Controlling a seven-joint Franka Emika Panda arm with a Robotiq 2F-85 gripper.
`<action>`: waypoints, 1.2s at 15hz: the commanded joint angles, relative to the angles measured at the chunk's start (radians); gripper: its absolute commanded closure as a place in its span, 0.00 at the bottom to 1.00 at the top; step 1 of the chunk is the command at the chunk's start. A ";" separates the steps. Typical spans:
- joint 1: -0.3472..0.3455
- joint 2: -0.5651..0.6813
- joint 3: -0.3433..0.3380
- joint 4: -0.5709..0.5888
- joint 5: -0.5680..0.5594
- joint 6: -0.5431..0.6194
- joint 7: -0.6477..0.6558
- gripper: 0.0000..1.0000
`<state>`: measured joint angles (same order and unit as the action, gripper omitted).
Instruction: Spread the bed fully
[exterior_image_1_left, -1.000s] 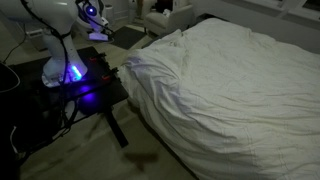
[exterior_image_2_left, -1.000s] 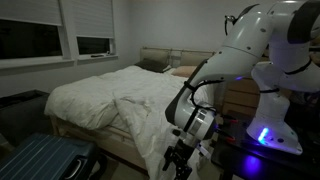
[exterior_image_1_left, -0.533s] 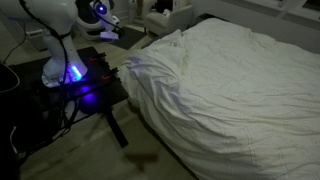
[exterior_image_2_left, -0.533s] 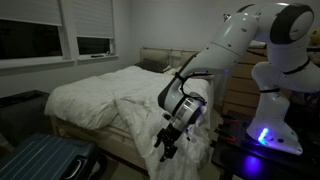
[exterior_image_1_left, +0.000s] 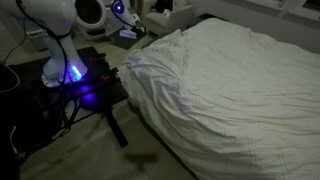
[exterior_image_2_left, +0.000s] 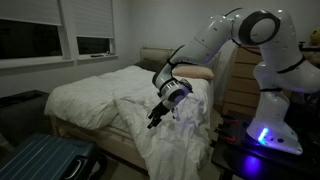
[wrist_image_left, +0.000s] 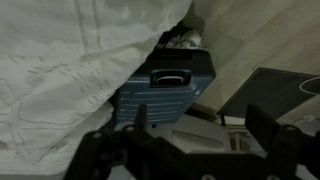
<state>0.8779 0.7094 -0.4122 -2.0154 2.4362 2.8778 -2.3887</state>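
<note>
A dim home bedroom. A large bed with a rumpled white duvet stands beside blinded windows; a blue suitcase sits on the floor nearby.

The bed is cut off at the left edge and hides part of the blue suitcase.

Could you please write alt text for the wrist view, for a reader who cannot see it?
A wrinkled white duvet drapes down across the left of the view, with an upright blue suitcase partly behind it. The open, empty tool shows dark along the bottom.
</note>
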 joint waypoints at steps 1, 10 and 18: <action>-0.018 0.073 -0.044 0.109 0.060 0.041 0.016 0.00; -0.068 0.366 -0.098 0.461 0.051 0.357 0.221 0.00; -0.386 0.372 0.226 0.415 -0.174 0.595 0.389 0.00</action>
<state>0.5688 1.0997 -0.2208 -1.5341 2.1723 3.4725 -1.9216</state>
